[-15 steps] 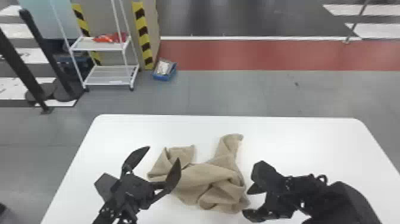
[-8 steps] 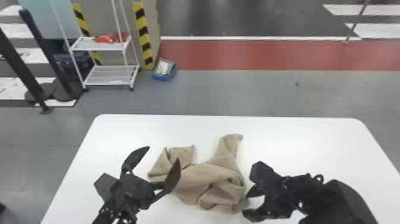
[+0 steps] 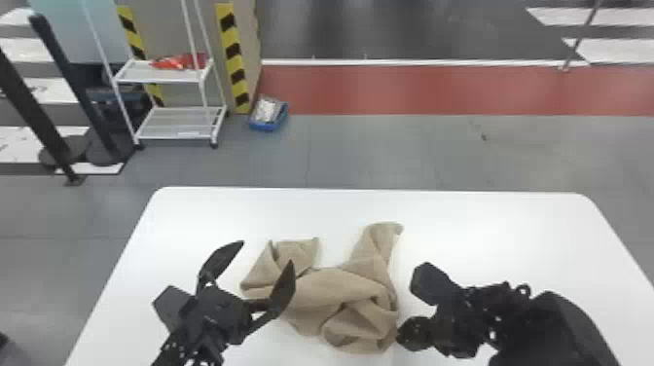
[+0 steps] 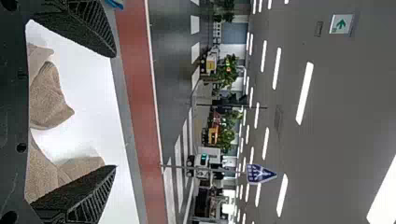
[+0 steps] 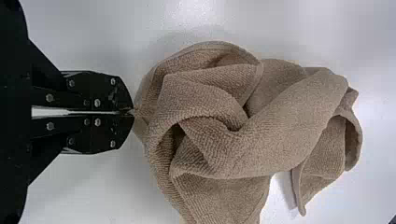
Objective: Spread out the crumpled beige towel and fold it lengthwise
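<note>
The right hand [image 3: 404, 335] pinches an edge of the crumpled beige towel [image 3: 336, 292], bunched beside it on the tabletop [image 3: 486, 233]; the left hand [image 3: 267, 251] is spread wide.

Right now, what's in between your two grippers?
Most of the crumpled beige towel lies between the left gripper and the right gripper, as the head view shows.

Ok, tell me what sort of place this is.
Probably a large indoor workshop or test hall: rows of ceiling lights run overhead, a red lane crosses the gray floor, and black-and-yellow striping marks an upright panel.
</note>
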Motion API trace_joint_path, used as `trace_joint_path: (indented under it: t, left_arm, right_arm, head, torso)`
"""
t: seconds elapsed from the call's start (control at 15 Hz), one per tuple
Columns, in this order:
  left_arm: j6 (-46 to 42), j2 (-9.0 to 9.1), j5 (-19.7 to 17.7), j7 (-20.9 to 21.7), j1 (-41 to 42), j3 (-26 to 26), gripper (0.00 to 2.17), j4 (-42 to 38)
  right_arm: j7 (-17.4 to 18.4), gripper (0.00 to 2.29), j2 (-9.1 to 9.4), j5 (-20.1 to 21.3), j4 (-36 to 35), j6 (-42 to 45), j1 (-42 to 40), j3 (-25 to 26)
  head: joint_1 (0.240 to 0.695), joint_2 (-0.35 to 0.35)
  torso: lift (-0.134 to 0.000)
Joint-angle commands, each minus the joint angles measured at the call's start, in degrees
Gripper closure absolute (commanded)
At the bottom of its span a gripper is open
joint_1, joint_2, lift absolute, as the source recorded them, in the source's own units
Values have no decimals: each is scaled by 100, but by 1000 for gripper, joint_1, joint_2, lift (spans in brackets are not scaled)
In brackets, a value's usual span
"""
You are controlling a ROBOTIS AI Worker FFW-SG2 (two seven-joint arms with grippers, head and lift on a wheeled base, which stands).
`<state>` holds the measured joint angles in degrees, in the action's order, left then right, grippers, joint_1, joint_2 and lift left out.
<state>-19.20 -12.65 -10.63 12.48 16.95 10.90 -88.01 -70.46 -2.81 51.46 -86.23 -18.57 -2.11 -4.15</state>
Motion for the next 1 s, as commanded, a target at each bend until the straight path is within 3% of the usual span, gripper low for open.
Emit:
trace_joint_path:
  t: [0.0, 0.27, 0.47, 0.6, 0.8, 0.93]
  left_arm:
    - [0, -9, 0, 0, 2, -17, 26, -15]
    - [0, 0, 0, 0, 19, -79, 26, -6]
    - [-35, 0, 0, -9, 19, -79, 26, 3]
    - [-35, 0, 9, -9, 19, -52, 26, 29]
    - [-123, 0, 0, -9, 54, -35, 26, -15]
    - [-229, -27, 0, -9, 72, -52, 26, 21]
  right_arm:
    - [-73, 1430, 0, -31, -307, -38, -132, 72]
    - [-750, 1443, 61, -611, -2143, -442, -396, 582]
    - [-786, 1443, 53, -1525, -2943, -1409, 167, 1417]
    - [-786, 1447, 53, -1912, -3418, -2411, 641, 1760]
    - [-786, 1443, 53, -1833, -3515, -3009, 1213, 2234]
    - [-381, 1443, 9, -1868, -3251, -2587, 1107, 2700]
  head:
    - [695, 16]
    - [695, 26]
    - [695, 9]
    - [695, -24]
    - [695, -79]
    - [695, -107]
  torso:
    - [0]
    - [0]
    - [0]
    - [0]
    - [0]
    - [0]
